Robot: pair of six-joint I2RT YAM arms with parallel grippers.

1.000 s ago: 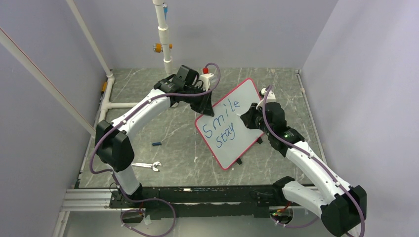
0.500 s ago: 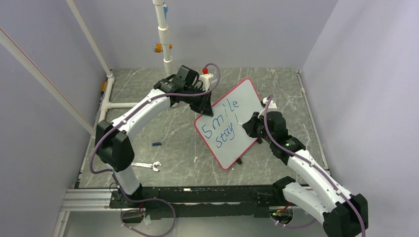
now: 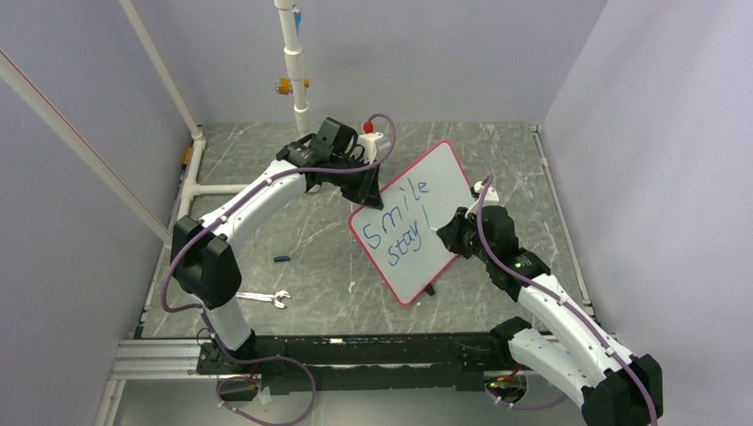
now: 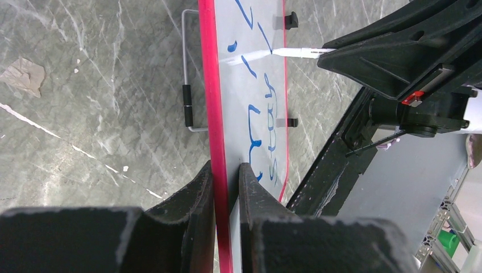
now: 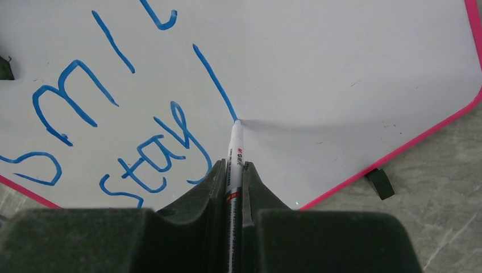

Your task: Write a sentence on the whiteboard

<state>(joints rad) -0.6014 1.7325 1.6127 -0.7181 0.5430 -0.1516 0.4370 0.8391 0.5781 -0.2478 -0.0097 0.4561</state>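
The right gripper point(image 5: 232, 170), jaws pressed together on a slim white marker pen point(image 5: 235, 142), holds the pen's tip against the large white whiteboard with a thin red rim point(image 5: 352, 68). The tip sits at the foot of a slanting blue stroke, just past the word "stay" in the thin blue handwritten sentence point(image 3: 400, 222), which reads "Smile" above "stay". The left gripper point(image 4: 226, 170) is clamped on the whiteboard's red edge and holds it tilted at mid-counter, between the two arms. Small black feet point(image 4: 291, 20) and a wire stand point(image 4: 185, 74) show behind it. To the right of the stroke, blank white surface runs out to the rim. On the grey marbled counter point(image 3: 302, 240), well apart from the whiteboard, lie a small blue cap point(image 3: 281, 259) and a silver open-end wrench point(image 3: 264, 298), near the left arm's base. A white upright pipe point(image 3: 293, 62) stands at the far edge, and pale walls close in both sides.
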